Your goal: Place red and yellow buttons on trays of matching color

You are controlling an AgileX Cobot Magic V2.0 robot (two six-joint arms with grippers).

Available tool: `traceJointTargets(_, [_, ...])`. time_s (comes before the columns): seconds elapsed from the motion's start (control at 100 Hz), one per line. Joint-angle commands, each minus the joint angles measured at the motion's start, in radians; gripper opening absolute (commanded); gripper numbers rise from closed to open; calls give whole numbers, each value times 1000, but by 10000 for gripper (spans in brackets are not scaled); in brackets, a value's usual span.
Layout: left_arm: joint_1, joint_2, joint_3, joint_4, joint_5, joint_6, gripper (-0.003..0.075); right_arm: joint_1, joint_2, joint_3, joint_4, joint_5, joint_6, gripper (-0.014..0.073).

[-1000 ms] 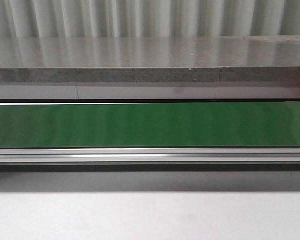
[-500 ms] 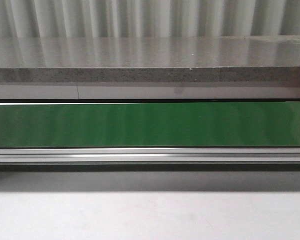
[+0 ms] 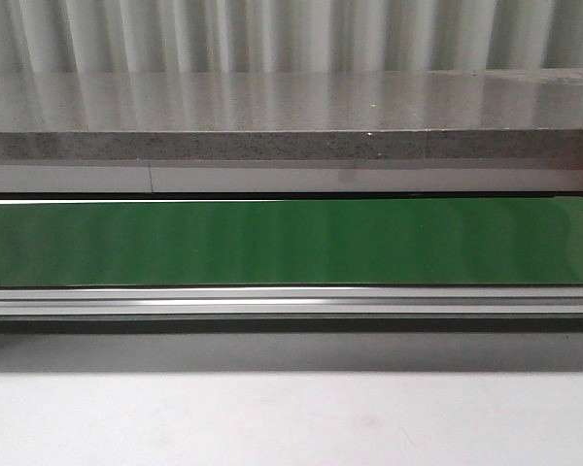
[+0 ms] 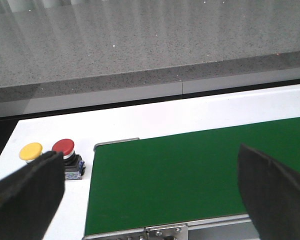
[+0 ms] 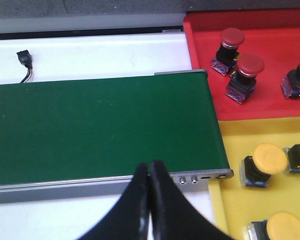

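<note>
Front view: green conveyor belt (image 3: 291,243) only, arms unseen. Left gripper (image 4: 145,200) apart; one yellow-capped button (image 4: 30,150), one red-capped button (image 4: 65,150) beside belt. Right gripper (image 5: 149,200) together; three red buttons on red tray (image 5: 270,107), three yellow, some cropped, on yellow tray (image 5: 230,210).

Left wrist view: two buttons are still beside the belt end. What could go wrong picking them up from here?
1. The yellow button and red button sit close together, so the open left tool may knock one while closing on the other.
2. Both trays look crowded: the red tray and yellow tray already hold several buttons, so a drop could hit them.
</note>
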Motion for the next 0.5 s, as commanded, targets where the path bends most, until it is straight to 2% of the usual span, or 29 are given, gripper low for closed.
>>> traceJointTargets(0.0, [-7, 6, -28, 14, -79, -29, 657, 2, -2, -25, -4, -62, -7, -67])
traceJointTargets(0.3, [52, 126, -143, 65, -27, -343, 652, 2, -2, -25, -4, -62, -7, -67])
traceJointTargets(0.49, [164, 306, -228, 89, -20, -388, 652, 2, -2, -25, -4, -62, -7, -67])
